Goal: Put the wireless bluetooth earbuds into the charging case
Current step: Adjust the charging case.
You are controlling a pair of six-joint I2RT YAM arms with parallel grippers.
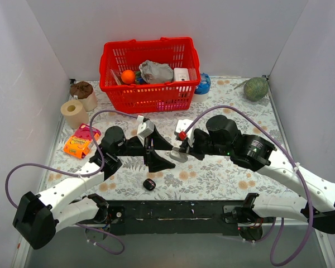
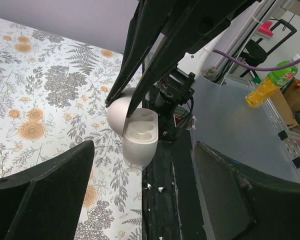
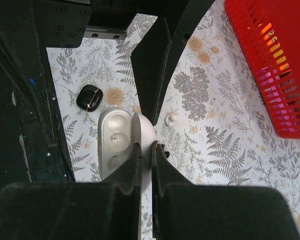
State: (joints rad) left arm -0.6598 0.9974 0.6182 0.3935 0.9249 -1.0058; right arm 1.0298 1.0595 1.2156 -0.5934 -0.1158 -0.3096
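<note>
A floral-patterned tabletop [image 1: 223,178] fills the white-walled booth. The black charging case [image 1: 149,184] lies shut on it, on the robot's side of the left gripper [image 2: 142,147], and neither hand touches it. A small black piece, possibly an earbud, shows beside the white case.

The right gripper [image 3: 146,152] is pressed together on the raised lid of a white pill-shaped case [image 3: 112,145], holding it open with both wells empty. The left gripper's fingers stand spread, with that white case ahead between them, gripping nothing. Just beyond the right fingertips rests a small white piece [image 3: 171,119], possibly an earbud but too small to tell.

As I judge it, the step in hand concerns the white case, not the black one. The next move calls for closing the left gripper on the white case.

Counted: one black case, one white case, one white piece, one small black piece, and one red basket [image 1: 151,99] far beyond both hands.
</note>
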